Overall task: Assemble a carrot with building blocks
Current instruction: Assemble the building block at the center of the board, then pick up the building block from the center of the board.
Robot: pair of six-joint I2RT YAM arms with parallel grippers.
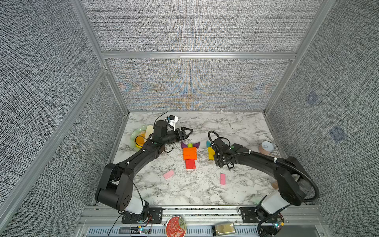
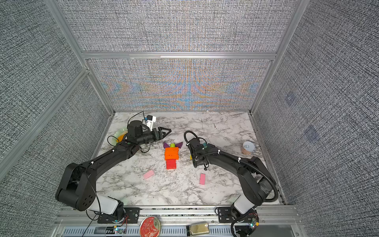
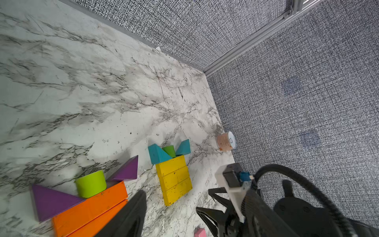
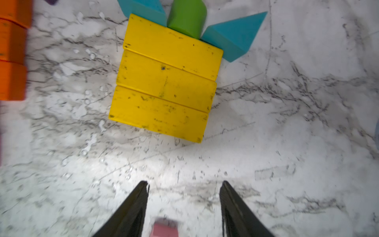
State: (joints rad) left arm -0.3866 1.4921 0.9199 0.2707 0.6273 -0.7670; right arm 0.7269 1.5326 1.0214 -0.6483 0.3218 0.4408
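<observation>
Hanging just short of the yellow bars (image 4: 164, 82), the right hand (image 4: 184, 182) has its jaws moderately apart, with only bare marble surface (image 4: 287, 133) between them. The coming move, as I judge it, turns on the loose pink bar (image 4: 165, 228). In the right wrist view it shows only as a blurred end cut off by the frame's edge, in line with the gap between the jaws but behind the fingertips, on the wrist side. In a top view what is most likely the same pink bar (image 1: 223, 179) lies flat at the lower right of the marble. Its long axis runs up and down the frame, just below the right wrist and apart from the yellow stack. The right arm is plainly the nearer (the left would have to reach across the whole build). A second pink bar (image 1: 168, 174) lies tilted at lower left of the orange bars (image 1: 190, 153).

The left hand (image 1: 190, 131) is open and empty, up and left of the purple triangles (image 1: 184, 145).

The pink bar is a small, pale, flat-faced rectangular block. The yellow figure has its green stub (image 4: 187, 18) and teal triangles (image 4: 233, 37) but no tip, whereas the orange one ends in red bars (image 1: 190, 163), so pink probably belongs there.
</observation>
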